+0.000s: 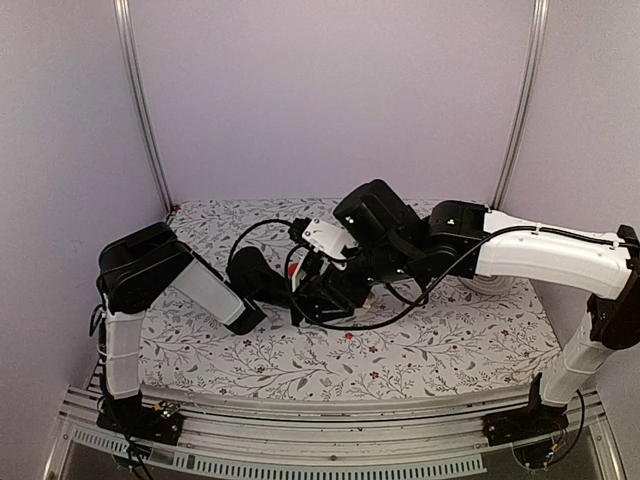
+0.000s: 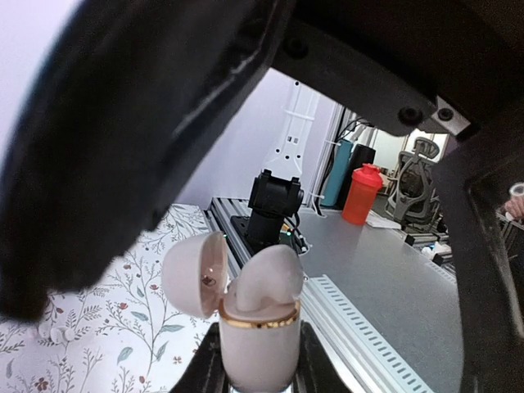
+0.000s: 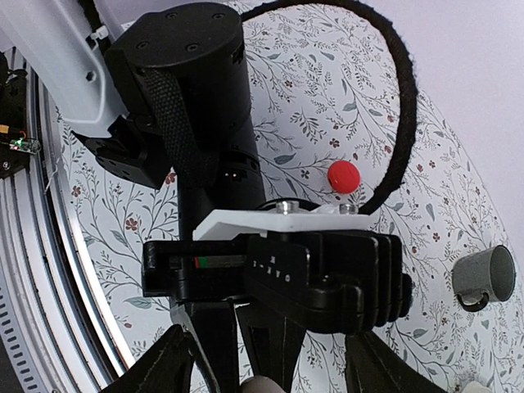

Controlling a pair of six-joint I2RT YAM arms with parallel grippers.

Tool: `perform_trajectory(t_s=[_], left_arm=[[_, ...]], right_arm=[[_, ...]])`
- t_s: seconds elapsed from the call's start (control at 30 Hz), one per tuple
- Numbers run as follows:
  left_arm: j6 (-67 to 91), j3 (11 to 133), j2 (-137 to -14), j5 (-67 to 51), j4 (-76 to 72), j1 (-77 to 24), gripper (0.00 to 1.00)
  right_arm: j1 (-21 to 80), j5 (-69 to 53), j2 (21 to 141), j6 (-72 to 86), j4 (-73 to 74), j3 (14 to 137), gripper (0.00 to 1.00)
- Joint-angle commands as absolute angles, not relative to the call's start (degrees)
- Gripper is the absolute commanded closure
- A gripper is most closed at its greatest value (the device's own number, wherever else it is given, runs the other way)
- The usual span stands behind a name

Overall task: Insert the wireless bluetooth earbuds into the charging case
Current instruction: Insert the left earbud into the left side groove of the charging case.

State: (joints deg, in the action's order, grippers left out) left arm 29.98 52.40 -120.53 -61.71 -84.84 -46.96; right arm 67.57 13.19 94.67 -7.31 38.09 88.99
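Note:
In the left wrist view, my left gripper (image 2: 259, 378) is shut on the cream-white charging case (image 2: 258, 348), held upright. The case's lid (image 2: 192, 274) hangs open to the left. One earbud (image 2: 268, 277) sits in the top of the case, above the gold rim. My right gripper (image 3: 274, 370) hovers just above the left one, its fingers (image 3: 176, 364) spread wide with nothing between them. A pale rounded tip (image 3: 262, 385) shows at the bottom edge of the right wrist view. From above, both arms meet mid-table (image 1: 335, 290) and hide the case.
A flat red disc (image 3: 344, 176) lies on the floral cloth (image 3: 311, 98) beyond the left arm. A grey mug (image 3: 485, 278) stands to the right. A small pale piece (image 2: 55, 334) rests on the cloth at the left. A black cable (image 3: 405, 98) loops overhead.

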Motion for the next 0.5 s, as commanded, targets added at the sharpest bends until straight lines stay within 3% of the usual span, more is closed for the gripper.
perform_trajectory(t_s=[0.0,0.27,0.47], left_arm=[[28.64,52.65,-119.98,-59.94,-87.16,-46.45,1.00],[25.18,51.66,-118.22,-56.86,-85.19,-45.87,1.00],[18.96,50.57,-115.33,-52.18,-80.52,-45.65,1.00]], right_arm=[[65.58,12.58,91.80,-5.06,37.90,91.62,0.34],[61.65,12.48,88.20,2.94,39.17,89.87,0.36],[59.84,11.78,86.23,8.17,39.13,85.28,0.28]])
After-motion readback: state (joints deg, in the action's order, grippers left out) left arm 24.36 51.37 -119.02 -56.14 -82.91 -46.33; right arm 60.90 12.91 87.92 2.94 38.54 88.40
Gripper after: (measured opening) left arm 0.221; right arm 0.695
